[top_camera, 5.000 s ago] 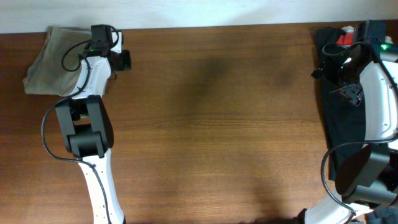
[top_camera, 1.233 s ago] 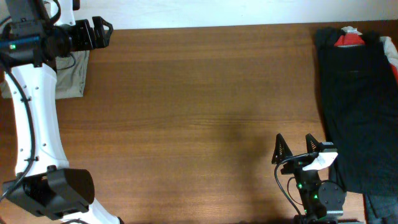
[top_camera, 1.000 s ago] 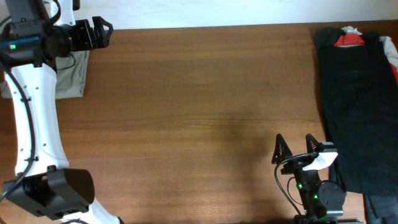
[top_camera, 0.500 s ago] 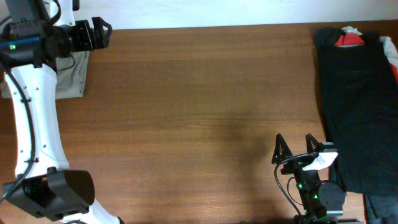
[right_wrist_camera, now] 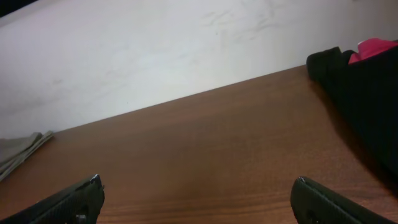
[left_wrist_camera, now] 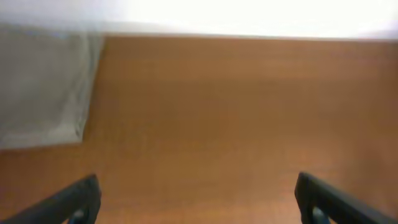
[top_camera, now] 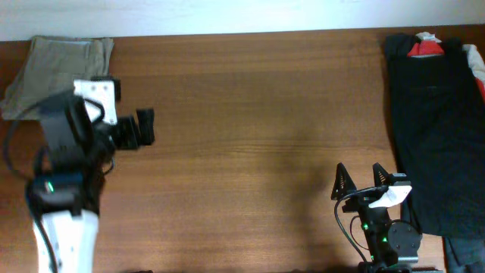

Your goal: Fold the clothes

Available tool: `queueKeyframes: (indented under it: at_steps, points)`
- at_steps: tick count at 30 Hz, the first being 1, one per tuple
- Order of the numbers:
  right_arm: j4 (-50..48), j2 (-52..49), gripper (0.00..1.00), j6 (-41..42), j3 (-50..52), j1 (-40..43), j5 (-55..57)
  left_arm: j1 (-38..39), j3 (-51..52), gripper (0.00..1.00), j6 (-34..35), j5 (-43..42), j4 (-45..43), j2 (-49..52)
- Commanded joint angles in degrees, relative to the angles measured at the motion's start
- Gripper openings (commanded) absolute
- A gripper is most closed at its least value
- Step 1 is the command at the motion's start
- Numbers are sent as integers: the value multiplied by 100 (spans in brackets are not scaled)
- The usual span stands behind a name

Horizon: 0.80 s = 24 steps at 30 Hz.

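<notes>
Overhead: My left end effector [top_camera: 147, 127] hangs over the left part of the table [top_camera: 258, 114]. Its two fingers are parted and nothing is between them. One folded khaki garment [top_camera: 64, 57] lies in the far left corner, apart from that end effector. My right end effector [top_camera: 359, 182] sits at the near edge with its two fingers spread wide and empty. Just beside it to the right lies one black garment [top_camera: 428, 114], spread in a long strip down the right side. One red piece of cloth [top_camera: 423, 48] shows at the strip's far end. Count: three cloth items, two end effectors.

Left wrist (blurred): Both fingers [left_wrist_camera: 74, 200] are at the bottom corners, wide apart, gripping nothing. The folded khaki garment [left_wrist_camera: 40, 87] is at upper left, flat on the table [left_wrist_camera: 224, 112].

Right wrist: Both fingers [right_wrist_camera: 71, 198] are wide apart with bare table [right_wrist_camera: 199, 143] between them. The black garment [right_wrist_camera: 367, 93] is at the right, the red piece [right_wrist_camera: 376, 46] on top at its far end. The edge of the folded khaki garment [right_wrist_camera: 18, 152] is at far left, well apart.
</notes>
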<state>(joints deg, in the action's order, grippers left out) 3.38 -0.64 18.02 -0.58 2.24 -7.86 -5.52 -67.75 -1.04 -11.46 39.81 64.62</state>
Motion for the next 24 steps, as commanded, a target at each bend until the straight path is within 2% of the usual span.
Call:
queueKeyframes:
  at_steps: [1,3,7,13,16,21,24]
  points:
    - [44,39,99,26,26,-35,44,15,1784,99,11,111,-1086,-1504]
    - [44,39,99,26,26,-35,44,15,2732,99,11,107,-1777,-2236]
    - [44,39,99,28,26,-35,44,13,3842,99,15,125,-2199,-3097]
    - [44,39,99,26,26,-35,44,13,5882,99,15,240,-4308,-4699]
    - [44,39,99,26,26,-35,44,13,6535,99,15,393,-4802,-5285]
    - [44,39,99,26,26,-35,44,13,6725,99,13,942,-4719,-5914]
    - [44,39,99,26,26,-35,44,13,6725,99,15,1213,-3886,-6395]
